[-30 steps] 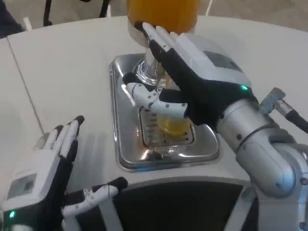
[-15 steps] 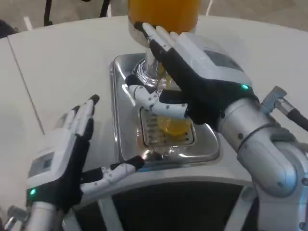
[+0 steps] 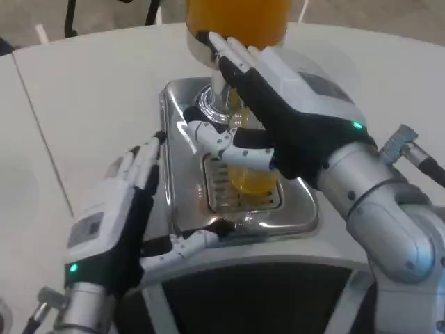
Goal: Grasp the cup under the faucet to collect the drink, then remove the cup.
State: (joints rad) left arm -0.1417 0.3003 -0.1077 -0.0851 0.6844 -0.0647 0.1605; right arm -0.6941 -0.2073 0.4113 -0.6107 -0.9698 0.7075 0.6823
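The cup (image 3: 252, 177) stands upright at the centre of the steel drip tray (image 3: 182, 209), on the grate below the faucet, with orange drink showing in its lower part; its long axis is vertical. The orange tank (image 3: 236, 17) sits at 12 o'clock from it.

Your right hand (image 3: 278, 111) reaches in from 3 o'clock. The thumb is above the cup and the fingers extend past its far side toward the tank; the hand is open, not in a firm grip, but the palm hides any contact, so you cannot tell whether it loosely cradles the cup.

Your left hand (image 3: 115, 223) lies at 8 o'clock from the cup, beside the tray's left rim, fingers apart and holding nothing, thumb reaching along the tray's front edge.

Judgement: the right hand is much the nearer. Removal would draw the cup toward 6 o'clock, kept upright, since tilting risks spillage.
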